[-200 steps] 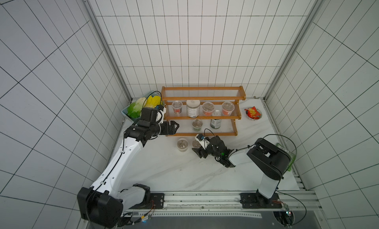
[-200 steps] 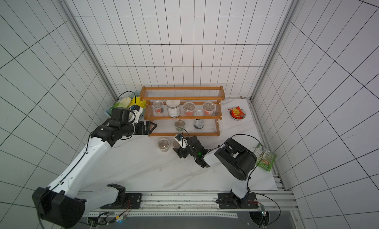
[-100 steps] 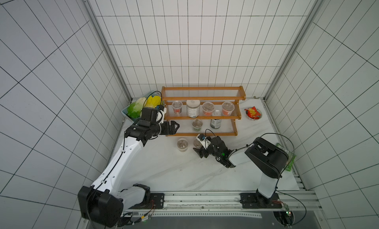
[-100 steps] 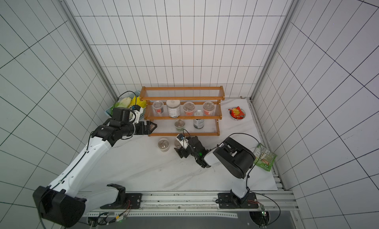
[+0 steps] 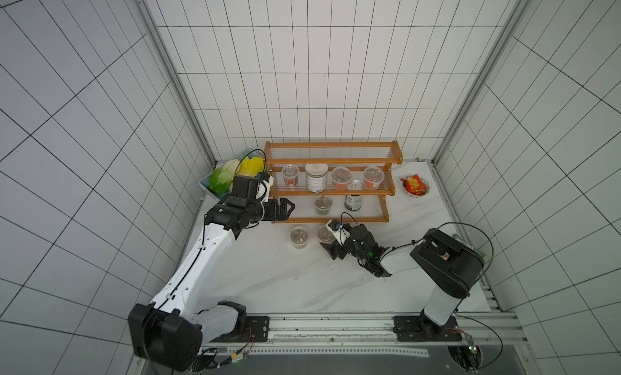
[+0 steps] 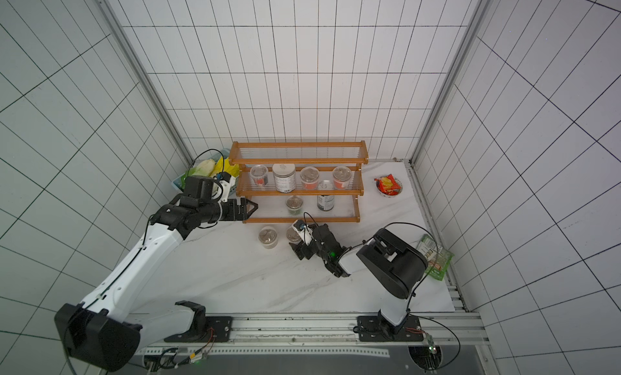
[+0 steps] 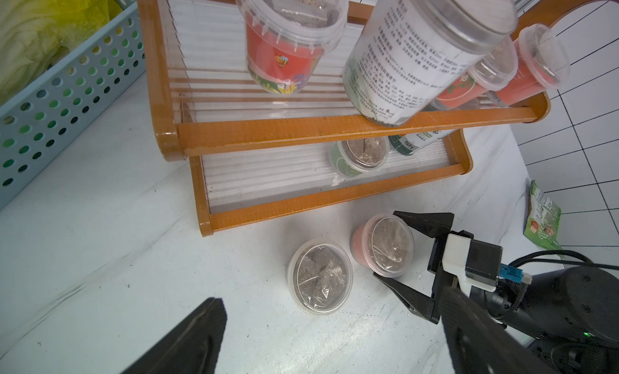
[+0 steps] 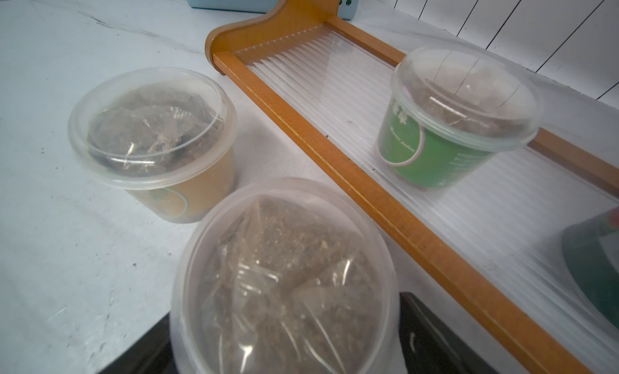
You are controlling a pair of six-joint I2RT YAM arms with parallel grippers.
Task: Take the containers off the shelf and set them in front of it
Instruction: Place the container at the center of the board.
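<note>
The shelf [image 5: 332,161] stands at the back. Its middle tier holds a red cup [image 5: 290,177], the white-labelled jar [image 5: 316,178] and two more red cups [image 5: 341,178] [image 5: 373,178]. On the lowest tier stand a green cup [image 5: 323,204] and the dark jar [image 5: 353,200]. A yellow cup [image 5: 299,237] and a red cup [image 7: 368,241] stand on the table in front. My right gripper [image 7: 385,245] is open, its fingers straddling that red cup [image 8: 284,255]. My left gripper [image 5: 289,209] hovers open and empty at the shelf's left end.
A light blue basket [image 5: 208,185] with lettuce sits left of the shelf, close behind my left wrist. A small bowl [image 5: 415,187] with a red packet lies to the shelf's right. A green packet [image 6: 433,255] lies by the right wall.
The right gripper's jaws have spread wider around the red cup on the table. The left arm has hardly moved.
</note>
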